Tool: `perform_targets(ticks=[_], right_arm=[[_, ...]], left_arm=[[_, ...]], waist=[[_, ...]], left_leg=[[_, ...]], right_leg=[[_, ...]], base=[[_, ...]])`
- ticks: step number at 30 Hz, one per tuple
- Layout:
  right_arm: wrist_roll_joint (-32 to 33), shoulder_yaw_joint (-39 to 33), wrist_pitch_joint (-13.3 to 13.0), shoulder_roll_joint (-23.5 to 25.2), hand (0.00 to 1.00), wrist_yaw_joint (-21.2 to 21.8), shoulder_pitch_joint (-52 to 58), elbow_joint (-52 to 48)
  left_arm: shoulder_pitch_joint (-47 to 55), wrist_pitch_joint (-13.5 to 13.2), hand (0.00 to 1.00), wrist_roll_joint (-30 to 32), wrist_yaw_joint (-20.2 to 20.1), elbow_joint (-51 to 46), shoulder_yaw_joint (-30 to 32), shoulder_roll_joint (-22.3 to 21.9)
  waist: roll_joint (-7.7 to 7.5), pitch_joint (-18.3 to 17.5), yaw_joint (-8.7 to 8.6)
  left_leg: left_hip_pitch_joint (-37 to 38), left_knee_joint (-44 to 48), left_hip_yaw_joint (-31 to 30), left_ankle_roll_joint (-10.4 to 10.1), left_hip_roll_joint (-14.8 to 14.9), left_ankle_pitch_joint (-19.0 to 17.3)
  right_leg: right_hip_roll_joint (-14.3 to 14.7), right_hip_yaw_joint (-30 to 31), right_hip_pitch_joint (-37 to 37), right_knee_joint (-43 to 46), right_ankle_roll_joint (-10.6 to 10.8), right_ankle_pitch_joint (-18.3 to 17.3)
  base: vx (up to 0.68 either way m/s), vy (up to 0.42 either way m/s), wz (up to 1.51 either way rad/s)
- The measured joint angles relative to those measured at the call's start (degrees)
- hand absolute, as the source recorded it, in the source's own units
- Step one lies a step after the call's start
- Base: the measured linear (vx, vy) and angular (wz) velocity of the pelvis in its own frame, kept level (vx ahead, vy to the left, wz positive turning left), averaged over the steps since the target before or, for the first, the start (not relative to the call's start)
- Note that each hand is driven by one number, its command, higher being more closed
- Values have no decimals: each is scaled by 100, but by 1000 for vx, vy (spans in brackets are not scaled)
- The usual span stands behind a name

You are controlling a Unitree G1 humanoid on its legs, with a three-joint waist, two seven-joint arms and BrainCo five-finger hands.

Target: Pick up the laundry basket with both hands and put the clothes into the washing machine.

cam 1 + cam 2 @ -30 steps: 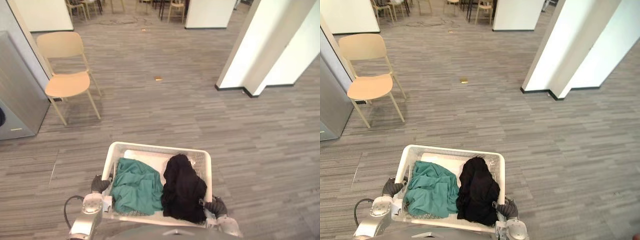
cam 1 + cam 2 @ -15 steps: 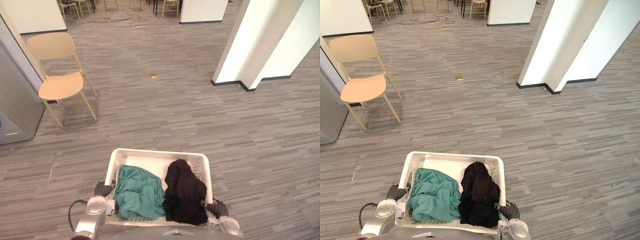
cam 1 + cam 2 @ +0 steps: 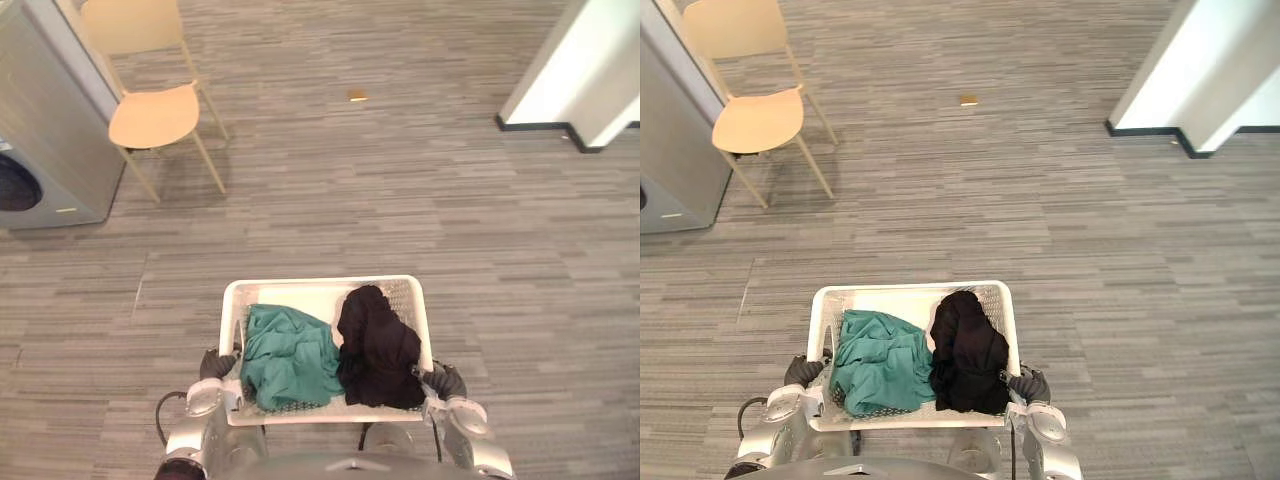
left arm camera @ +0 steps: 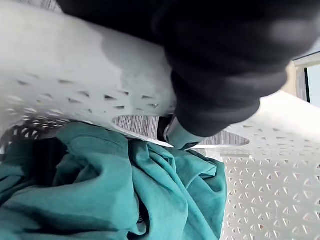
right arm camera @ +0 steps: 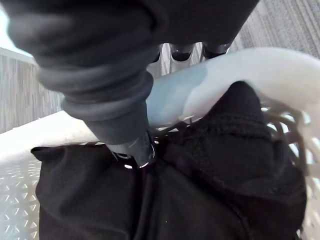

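At the far left we see the grey washing machine, its dark round door at the view's edge. Just beside it stands a light wooden chair on the grey plank floor.

Nearer to us, our left hand grips the left end of the white laundry basket. In the left wrist view the thumb hooks through the handle slot under the rim. We hold the basket level between both hands, above the floor and well apart from the machine.

Inside, a teal garment lies crumpled against the left wall. Touching it on the right, a black garment is heaped up and reaches down to the near right corner.

Our right hand clamps the basket's right end. In the right wrist view the fingers wrap over the rim, with the thumb pressed inside against the black cloth.

Farther off, a small tan object lies on the floor. At the far right stands a white pillar with a dark base.
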Motion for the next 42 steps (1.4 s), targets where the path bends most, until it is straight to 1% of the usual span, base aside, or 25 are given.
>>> perform_targets(ticks=[3,4,5,6,7,8,9,11,12,14,17,19,21,22,23,24,25,27,31,34,36,39,40,41,42], right_arm=[[14,-25,-18,15,100,-23,10,37],[114,-42,-12,150,100,-45,-3,38],[122,-45,-30,158,100,-61,7,-7],[124,-46,-29,156,100,-73,-32,-9],[124,-49,9,153,100,-124,-85,22],[123,-34,30,161,100,-130,-80,24],[122,44,58,205,100,-117,-71,36],[111,199,78,316,100,-84,35,45],[121,247,32,466,100,-12,104,-13],[131,305,-51,517,100,14,107,-233],[188,261,-73,514,100,20,179,-815],[195,245,-27,540,100,25,347,-1150],[209,254,-50,556,100,28,630,-1348],[211,237,-31,560,100,19,674,-1349],[211,215,-17,423,100,6,670,-1390],[218,234,-6,307,100,8,712,-1463],[231,300,39,126,100,19,803,-1605],[233,296,106,96,100,5,912,-1620],[358,347,96,96,100,-5,1081,-1813],[363,351,93,65,100,-17,980,-1824],[363,337,64,-60,100,-17,958,-1719],[330,306,46,-103,100,-24,971,-1357],[330,224,115,155,100,-65,891,-969],[330,181,131,357,100,-110,953,-845],[330,181,139,414,100,-117,994,-844]], left_arm=[[-27,-30,100,-1,44,-38,-59,13],[-104,-29,100,2,44,-63,-61,118],[-184,-33,100,0,45,-61,-66,144],[-197,-32,100,0,45,-62,-60,164],[-196,-24,100,1,47,-59,-63,159],[-182,-11,100,1,47,-59,-64,157],[-145,-1,100,3,46,-65,-54,189],[-45,0,100,20,45,-70,-9,362],[-24,3,100,71,39,-78,1,531],[-72,4,100,76,30,-109,71,602],[-98,7,100,73,29,-493,114,507],[-101,1,100,142,-2,-740,78,504],[-2,-10,100,241,-57,-801,20,487],[73,5,100,245,-65,-802,71,401],[82,55,100,302,-69,-801,94,212],[107,55,100,337,-79,-806,101,122],[262,55,100,335,-85,-857,132,-9],[473,88,100,333,-86,-912,118,-79],[525,87,100,341,-112,-1180,90,-39],[552,87,100,334,-113,-1179,137,-81],[613,86,100,334,-111,-1133,139,-178],[778,85,100,328,-104,-755,90,-242],[756,116,100,343,-85,-530,84,-134],[661,173,100,350,-83,-502,0,67],[658,172,100,349,-84,-507,-51,162]], waist=[[170,-16,64],[-51,-38,85],[-132,-47,0],[-129,-46,-9],[-110,-35,23],[-100,-21,45],[-32,68,58],[17,185,37],[32,202,-43],[18,305,-143],[132,462,-152],[148,412,-172],[88,333,-317],[-3,271,-420],[233,312,-437],[362,355,-423],[579,364,-256],[650,397,-49],[487,364,181],[487,185,199],[528,-54,197],[398,-502,218],[-15,-615,68],[-183,-658,-4],[-182,-660,-12]], left_leg=[[-311,-248,37,-291,161,885],[-528,589,92,-159,-172,756],[-762,1344,150,76,-462,155],[-790,1602,179,180,-572,-76],[-666,1841,273,417,-786,-419],[-484,1778,353,537,-875,-545],[7,1534,391,729,-1061,-674],[902,854,246,887,-1402,-685],[1515,244,104,1006,-1606,-618],[2148,-248,-21,1131,-1856,-632],[3120,-886,-246,1217,-2012,-788],[3501,-1168,-324,1072,-1984,-927],[3900,-1066,-466,721,-1938,-1228],[3767,-110,-415,566,-1895,-1386],[3125,1732,-192,352,-1567,-1196],[2676,2837,-92,150,-1335,-691],[1911,4546,-28,-190,-889,345],[1125,6015,-3,-93,-502,429],[10,5047,439,302,103,34],[359,1415,643,272,360,138],[569,-478,43,45,332,574],[587,-589,-159,-140,58,1455],[598,-48,36,-250,-293,1194],[565,183,90,-72,-439,962],[590,213,104,-21,-435,868]], right_leg=[[-257,-131,354,106,510,-273],[-653,-110,520,95,595,-227],[-983,-18,484,418,554,-5],[-1138,88,364,764,372,127],[-1405,296,58,1559,-398,645],[-1520,383,-116,1932,-920,1074],[-1602,683,-398,2792,-1202,1547],[-1057,1097,-740,4285,-1008,599],[-80,1468,-1109,4878,-851,-122],[698,1264,-1600,4856,-872,-722],[1093,112,-2184,3422,-1017,-864],[1341,110,-2256,1711,-890,-202],[1384,260,-2235,1387,-1265,268],[1345,298,-2098,1725,-1725,617],[1414,158,-1812,1911,-1654,209],[1513,126,-1597,1904,-1671,61],[1724,132,-1234,1909,-1754,-189],[1880,221,-537,1833,-1795,-537],[1723,683,681,1138,-1502,-796],[1521,1148,1165,906,-1080,-1036],[1426,1549,1239,980,-657,-1321],[1003,2172,1323,1081,-335,-1735],[586,2285,1246,1473,-186,-1733],[471,2270,955,2044,-247,-1342],[502,2269,787,2340,-319,-1018]], base=[[490,480,18],[545,524,24],[551,530,33],[547,565,35],[432,484,24],[569,550,27],[705,573,41],[631,464,58],[432,243,62],[519,225,60],[658,183,45],[638,99,77],[571,21,98],[784,-56,78],[929,-71,65],[916,-86,13],[600,-59,-31],[728,-58,-46],[705,1,-39],[549,173,-72],[520,303,-82],[611,486,-102],[589,533,-26],[555,507,-8],[484,433,-1]])
